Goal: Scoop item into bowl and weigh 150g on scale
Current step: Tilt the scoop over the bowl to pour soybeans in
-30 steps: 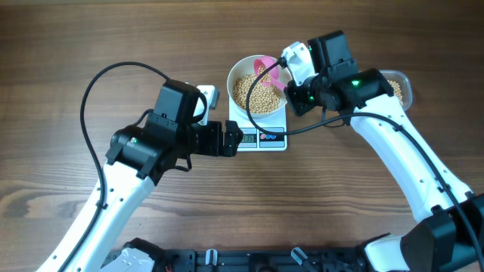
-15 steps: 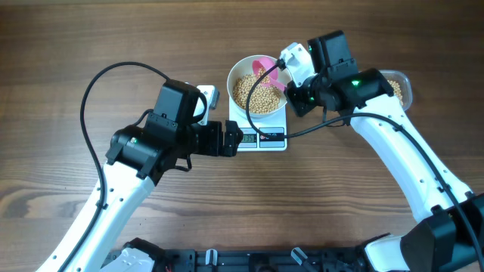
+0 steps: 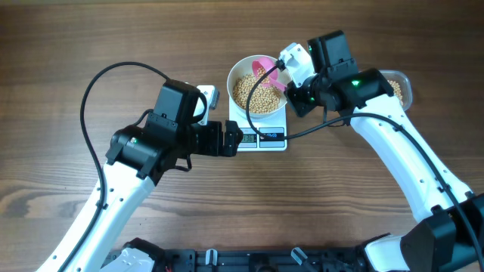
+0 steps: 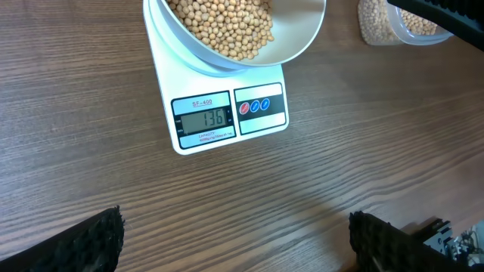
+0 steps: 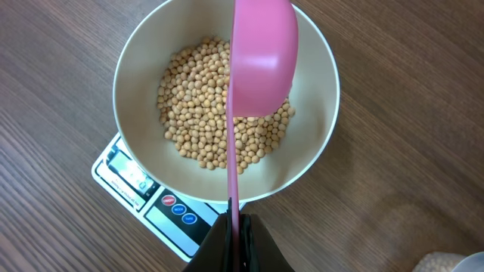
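Step in hand, as I'm judging it: topping up the weight. The right gripper (image 5: 236, 227) is pinching the thin handle of a pink scoop (image 5: 261, 53), fingers pressed tight on it. It's holding the scoop head over the bowl (image 5: 316, 136), which is sitting on top of the scale (image 4: 227, 113). The beans (image 5: 197, 121) are lying heaped in the bowl's bottom. Some are showing inside the scoop too, so it's not emptied yet. The left gripper (image 4: 236, 223) is hanging in front of the scale, display side, fingers spread wide & gripping nothing.

Writing: the display is reading 136, and the label above it is reading SF-400. Small print under the digits is too tiny to read. Next to the display, on the scale's front edge, a dark panel is carrying 3 round buttons, one red & two blue, icons unreadable.

Next move, by my reckoning: the reading is falling a bit short of 150 g, so only a small top-up is needed. That means tipping the scoop & trickling beans in slowly while watching the digits. A full scoop is likely overshooting.
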`<state>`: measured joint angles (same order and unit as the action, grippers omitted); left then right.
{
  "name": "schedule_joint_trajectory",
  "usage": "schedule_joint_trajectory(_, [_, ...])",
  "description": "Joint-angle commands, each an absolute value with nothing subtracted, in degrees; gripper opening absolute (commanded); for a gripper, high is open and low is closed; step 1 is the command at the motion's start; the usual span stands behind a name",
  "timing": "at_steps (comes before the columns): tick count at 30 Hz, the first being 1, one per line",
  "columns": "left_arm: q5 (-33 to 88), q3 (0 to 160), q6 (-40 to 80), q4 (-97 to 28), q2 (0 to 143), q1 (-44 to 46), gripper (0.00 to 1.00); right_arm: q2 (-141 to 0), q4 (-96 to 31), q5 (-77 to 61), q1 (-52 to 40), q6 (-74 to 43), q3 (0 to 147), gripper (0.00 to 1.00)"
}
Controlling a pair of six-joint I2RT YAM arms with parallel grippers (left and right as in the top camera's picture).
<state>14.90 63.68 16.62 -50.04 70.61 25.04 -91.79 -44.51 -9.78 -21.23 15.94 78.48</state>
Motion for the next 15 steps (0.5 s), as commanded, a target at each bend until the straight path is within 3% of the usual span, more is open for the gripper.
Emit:
schedule_joint_trajectory(1, [15.38, 63.46, 15.42, -49.93, 70.85, 25.30, 1.00, -90.11, -44.38, -8.78, -21.43, 17.04, 80.20, 0.04])
schedule_joint_trajectory(15, [15.40, 63.46, 15.42, -49.93, 70.85, 25.30, 1.00, -90.11, -44.40, -5.82, -21.43, 21.04, 80.20, 0.04])
